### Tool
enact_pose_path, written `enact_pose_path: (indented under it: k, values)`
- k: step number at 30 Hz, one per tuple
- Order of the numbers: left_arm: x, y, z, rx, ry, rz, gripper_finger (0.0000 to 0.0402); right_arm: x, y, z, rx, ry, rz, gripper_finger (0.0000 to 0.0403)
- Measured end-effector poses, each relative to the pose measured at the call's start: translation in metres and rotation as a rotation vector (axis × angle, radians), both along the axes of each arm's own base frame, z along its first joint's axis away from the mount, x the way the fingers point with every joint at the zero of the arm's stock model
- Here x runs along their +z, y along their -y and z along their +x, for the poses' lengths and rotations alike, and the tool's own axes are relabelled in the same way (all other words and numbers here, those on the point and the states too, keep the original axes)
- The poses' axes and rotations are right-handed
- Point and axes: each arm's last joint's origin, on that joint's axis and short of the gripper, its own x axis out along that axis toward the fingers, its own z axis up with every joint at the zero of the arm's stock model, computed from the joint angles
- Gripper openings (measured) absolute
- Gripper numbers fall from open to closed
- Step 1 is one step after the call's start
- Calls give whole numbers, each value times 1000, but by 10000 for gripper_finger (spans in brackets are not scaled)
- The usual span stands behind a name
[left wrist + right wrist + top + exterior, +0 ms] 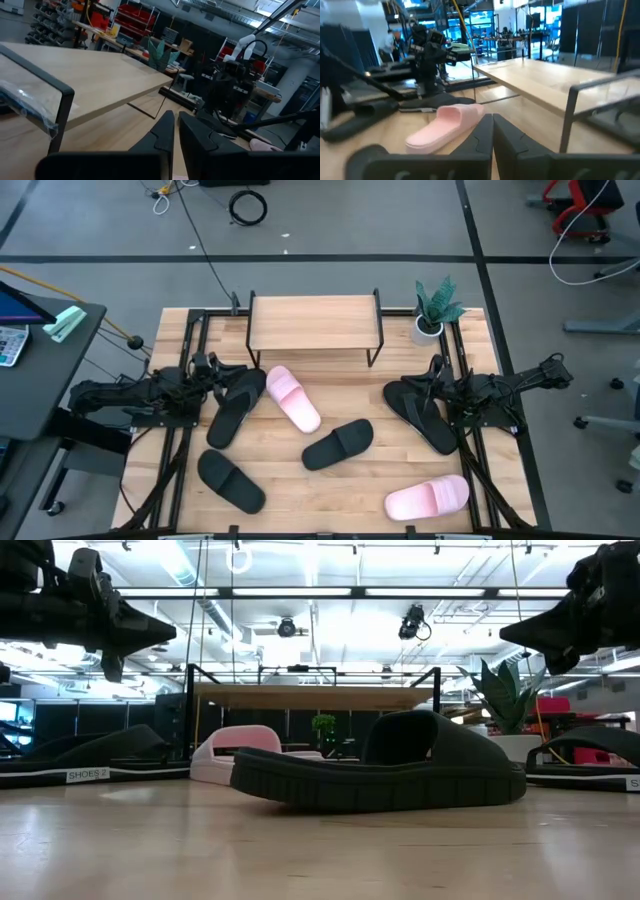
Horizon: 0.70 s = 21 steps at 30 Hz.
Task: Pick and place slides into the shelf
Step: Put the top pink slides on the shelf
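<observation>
- Jaws of the left gripper [176, 131] stood nearly together with a thin gap, holding nothing, raised over the bench's [330, 485] left side; the right gripper's [493, 131] jaws were pressed together, empty, over the right side.
- Slides lay on the bench: a pink slide [292, 398] before the shelf [313, 322], another pink one [427, 497] at the near right, black slides [338, 443] scattered between.
- Shelf's top stood bare at the bench's far edge, beside a potted plant [436, 307].
</observation>
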Motion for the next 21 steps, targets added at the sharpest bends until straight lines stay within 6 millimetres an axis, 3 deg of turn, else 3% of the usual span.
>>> enact_pose_path:
  k: [6, 11, 15, 21]
  values:
    - [3, 0, 0, 3, 23, 15, 30, 1, 0, 0, -8, -63, -228, 14]
    - [6, 1, 0, -31, 81, -55, 30, 1, 0, 0, -5, -52, -195, 14]
    - [10, 2, -1, -54, 144, -137, 28, 1, 2, 0, -30, -89, -301, 14]
    - [14, 6, -1, -96, 182, -148, 35, 1, 10, 1, -106, -112, -326, 26]
